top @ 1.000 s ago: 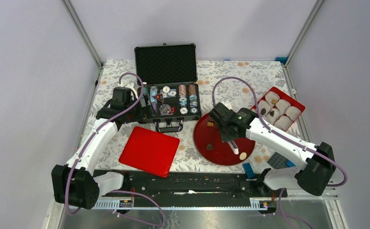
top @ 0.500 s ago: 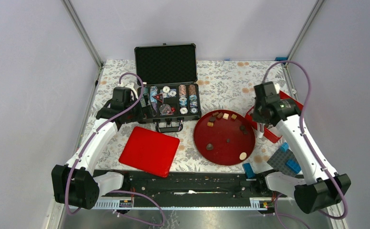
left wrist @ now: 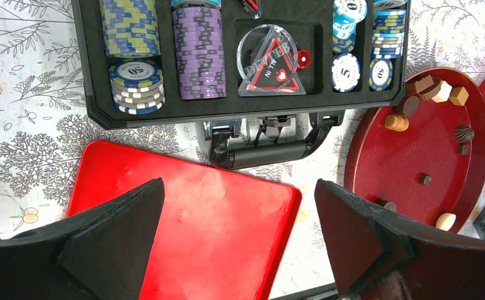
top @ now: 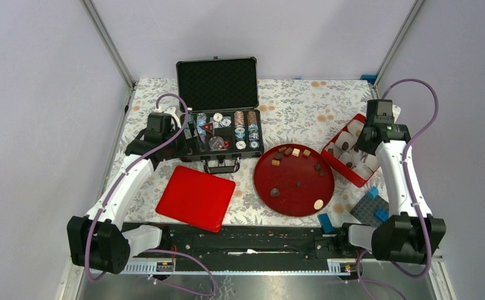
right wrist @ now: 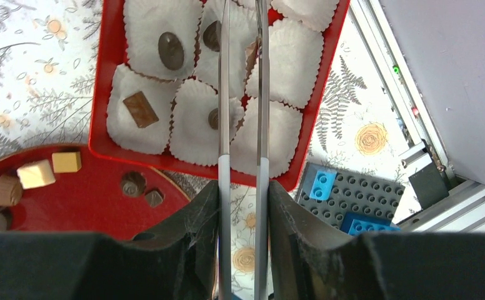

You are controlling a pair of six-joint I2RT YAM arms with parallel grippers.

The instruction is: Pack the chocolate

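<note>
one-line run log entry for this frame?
task: pack chocolate | left tool: open, near chip case | right tool: over red tray, grip unclear | pieces: some in tray, several on round plate

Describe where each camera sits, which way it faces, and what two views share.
Top external: high behind the robot, looking down on the table; left arm and right arm show.
Left wrist: on the left arm, facing down at red lid and chip case; open fingers show.
Right wrist: on the right arm, facing down into the red box; thin fingers show.
Shared: red plate with chocolate, in all three.
</note>
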